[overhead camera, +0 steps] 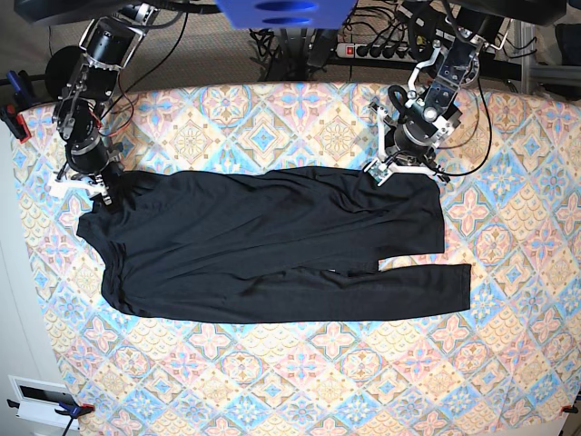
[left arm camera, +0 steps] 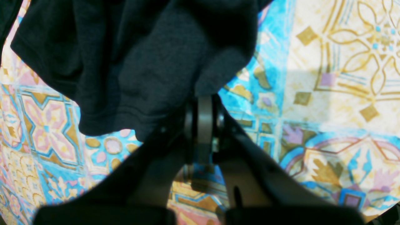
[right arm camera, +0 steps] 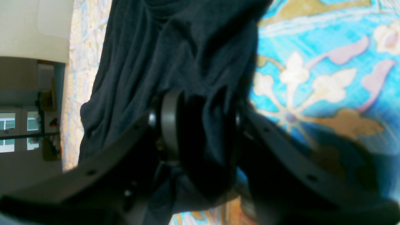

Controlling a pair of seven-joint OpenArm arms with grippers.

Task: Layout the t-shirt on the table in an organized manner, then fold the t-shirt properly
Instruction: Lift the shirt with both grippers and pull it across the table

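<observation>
The black t-shirt (overhead camera: 272, 245) lies stretched across the middle of the patterned table (overhead camera: 272, 118), bunched in long folds, with a narrow strip reaching to the right. My left gripper (overhead camera: 379, 174) sits at its upper right edge. In the left wrist view that gripper (left arm camera: 204, 100) is shut, pinching a fold of the t-shirt (left arm camera: 140, 62) well above the table (left arm camera: 328, 93). My right gripper (overhead camera: 102, 193) is at the shirt's upper left corner. In the right wrist view a thick bunch of the t-shirt (right arm camera: 175, 47) fills the gap of this gripper (right arm camera: 203, 122), which is closing on it.
A power strip with cables (overhead camera: 381, 45) lies behind the table's far edge, beside a blue mount (overhead camera: 286, 11). A red clamp (overhead camera: 14, 118) grips the left table edge. A white box (overhead camera: 41, 400) sits off the near left corner.
</observation>
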